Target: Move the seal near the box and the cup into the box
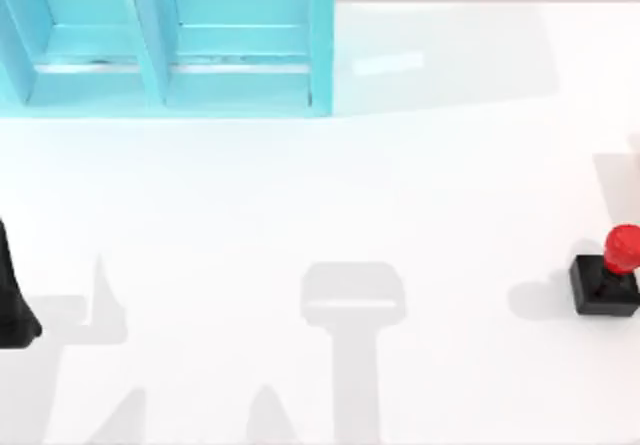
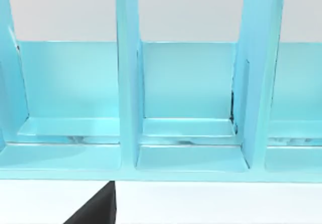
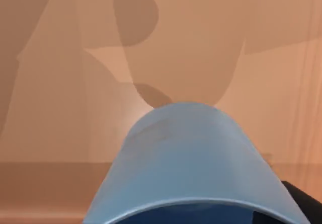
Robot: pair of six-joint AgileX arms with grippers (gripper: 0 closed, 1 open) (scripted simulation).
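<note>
The seal (image 1: pixel 607 271), a black block with a red knob, stands upright on the white table near the right edge, far from the box. The turquoise box (image 1: pixel 321 45) with open compartments sits at the back left. In the left wrist view, its divider (image 2: pixel 128 83) faces the camera across a strip of table. My left gripper (image 1: pixel 15 310) is parked at the table's left edge. The blue cup (image 3: pixel 186 153) looms close in the right wrist view against an orange-brown background. My right gripper is shut on it, with one dark fingertip (image 3: pixel 303 200) at its side.
The table between the seal and the box carries only shadows, the largest near the middle (image 1: pixel 350 295). A pale object (image 1: pixel 633 145) pokes in at the right edge.
</note>
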